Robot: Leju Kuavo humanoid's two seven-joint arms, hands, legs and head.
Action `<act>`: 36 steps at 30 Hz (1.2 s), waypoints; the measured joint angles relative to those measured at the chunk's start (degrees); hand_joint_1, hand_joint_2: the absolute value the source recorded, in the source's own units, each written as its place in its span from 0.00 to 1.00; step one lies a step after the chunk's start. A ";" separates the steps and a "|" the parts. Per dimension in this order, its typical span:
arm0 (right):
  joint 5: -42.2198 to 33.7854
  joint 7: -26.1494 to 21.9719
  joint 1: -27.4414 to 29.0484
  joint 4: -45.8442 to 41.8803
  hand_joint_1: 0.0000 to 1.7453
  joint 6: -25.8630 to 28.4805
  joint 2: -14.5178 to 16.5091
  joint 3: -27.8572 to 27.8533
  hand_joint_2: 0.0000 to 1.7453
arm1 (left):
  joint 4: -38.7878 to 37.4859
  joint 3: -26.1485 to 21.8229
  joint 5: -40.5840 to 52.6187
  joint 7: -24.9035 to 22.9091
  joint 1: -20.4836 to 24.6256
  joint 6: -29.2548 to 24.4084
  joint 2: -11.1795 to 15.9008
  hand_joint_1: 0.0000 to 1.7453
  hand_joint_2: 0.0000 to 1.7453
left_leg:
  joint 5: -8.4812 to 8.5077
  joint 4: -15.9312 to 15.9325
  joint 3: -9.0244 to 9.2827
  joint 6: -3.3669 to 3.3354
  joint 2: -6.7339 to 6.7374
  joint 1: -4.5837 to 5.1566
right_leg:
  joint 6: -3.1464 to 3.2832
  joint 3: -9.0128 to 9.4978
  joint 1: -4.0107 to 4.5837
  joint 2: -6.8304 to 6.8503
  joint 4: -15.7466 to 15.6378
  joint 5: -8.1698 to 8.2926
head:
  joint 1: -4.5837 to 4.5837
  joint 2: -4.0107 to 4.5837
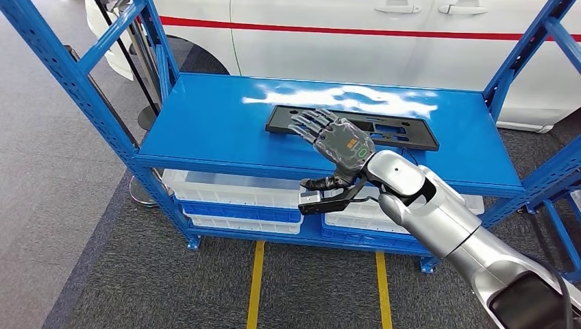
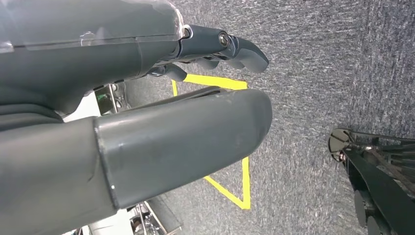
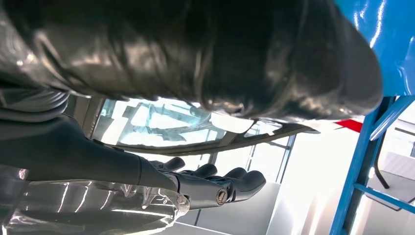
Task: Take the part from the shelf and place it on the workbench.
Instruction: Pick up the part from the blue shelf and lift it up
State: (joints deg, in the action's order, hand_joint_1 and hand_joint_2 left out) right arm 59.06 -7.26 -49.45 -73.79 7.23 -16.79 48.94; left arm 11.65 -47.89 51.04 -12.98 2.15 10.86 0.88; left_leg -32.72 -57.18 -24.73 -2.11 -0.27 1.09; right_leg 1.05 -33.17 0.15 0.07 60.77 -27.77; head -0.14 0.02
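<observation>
Fingers (image 1: 310,124) of the right hand (image 1: 340,140) are spreading flat and apart over the near edge of the black plastic part (image 1: 384,131), palm down, gripping nothing. From the head view I cannot tell whether the fingertips are already touching the part or hovering just above it. The part, a long flat panel with cut-outs, is lying on the top deck of the blue shelf (image 1: 205,130), toward its middle and right, with a white car (image 1: 356,34) standing behind the rack. White and blue bins (image 1: 233,199) are sitting on the lower level.

The left hand (image 2: 147,122) is hanging at the robot's side over grey carpet with yellow floor tape (image 2: 230,191); its fingers are lying nearly straight and are holding nothing.

By my reading, the reach is under way and the grasp is not yet made. The next move is calling for the right hand to come down onto the near long edge and close thumb and fingers around it; the panel is thin and lying flush, so getting a finger under it is looking like the hard part. The workbench is not among the things seen.
</observation>
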 joint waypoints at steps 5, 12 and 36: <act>-0.16 -0.01 0.00 0.00 0.00 -0.37 0.00 0.13 0.00 | -0.02 -0.03 0.11 0.00 0.00 0.20 0.00 0.00 0.00 | 0.00 0.00 0.00 0.00 0.00 0.00 | 0.00 0.00 0.00 0.00 0.00 0.00 | 0.01 -0.01; -0.41 -0.02 0.00 0.00 0.00 -0.72 0.00 0.34 0.00 | -0.02 -0.09 0.21 0.00 0.00 0.36 -0.01 0.00 0.00 | 0.00 0.00 0.00 0.00 0.00 0.00 | 0.00 0.00 0.00 0.00 0.00 0.00 | 0.01 -0.01; -0.89 -0.20 -0.15 -0.16 0.00 -1.55 0.17 0.75 0.00 | -0.04 -1.02 0.54 0.77 0.21 0.69 -0.09 0.00 0.00 | 1.81 1.71 0.21 -1.39 0.21 -0.56 | -2.10 -6.39 -0.54 -0.09 10.28 -3.52 | -0.02 -0.01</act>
State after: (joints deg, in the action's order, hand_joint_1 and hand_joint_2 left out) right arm 58.17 -7.45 -49.59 -73.95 5.69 -16.62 49.69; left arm 11.61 -48.92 51.58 -12.22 2.36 11.55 0.79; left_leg -30.91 -55.47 -24.52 -3.50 -0.06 0.53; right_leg -1.04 -39.57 -0.39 -0.02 71.05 -31.29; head -0.16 0.02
